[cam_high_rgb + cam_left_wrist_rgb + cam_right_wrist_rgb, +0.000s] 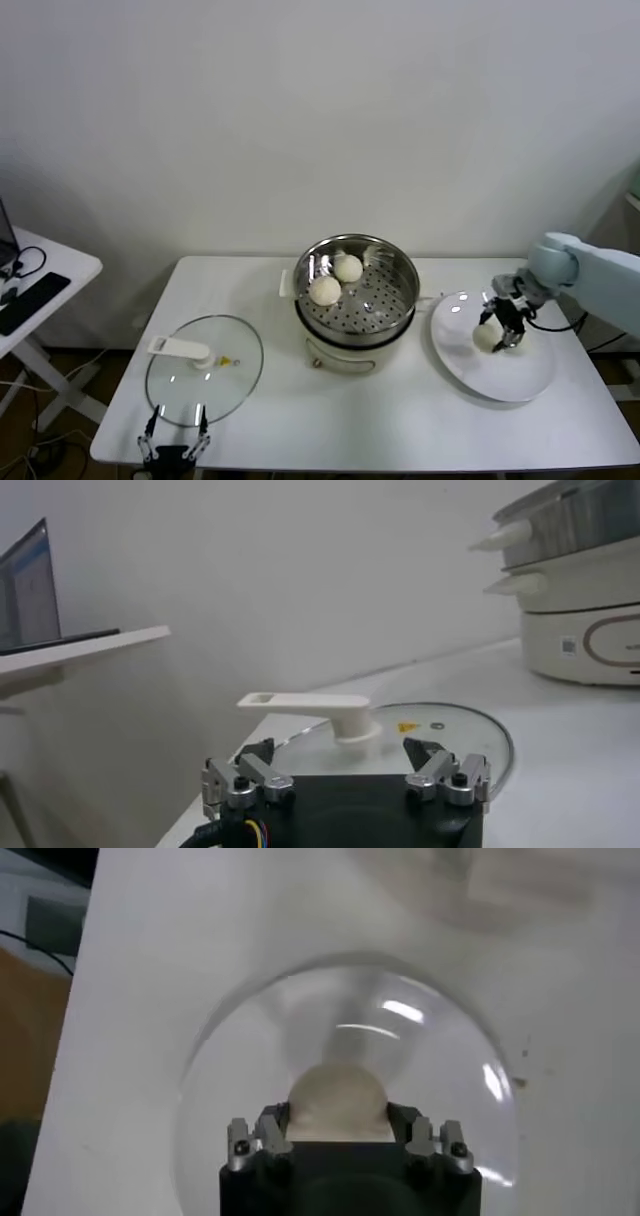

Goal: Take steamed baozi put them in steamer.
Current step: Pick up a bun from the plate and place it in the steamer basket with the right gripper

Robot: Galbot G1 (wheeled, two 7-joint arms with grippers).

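Note:
The steel steamer (395,312) stands mid-table on its white base, with two cream-white baozi (347,267) (325,291) on its perforated floor. To its right lies a flat white plate (520,375). My right gripper (498,332) is over the plate, shut on a third baozi (487,338). In the right wrist view that baozi (336,1098) sits pressed between the two fingers, just above the plate (240,1078). My left gripper (173,440) waits open at the table's front left edge, and the left wrist view shows the steamer (585,570) far off.
A round glass lid (215,375) with a white handle (180,348) lies front left, just beyond my left gripper (340,752). A side table (40,275) with a dark device stands at far left. A cable hangs from the right arm.

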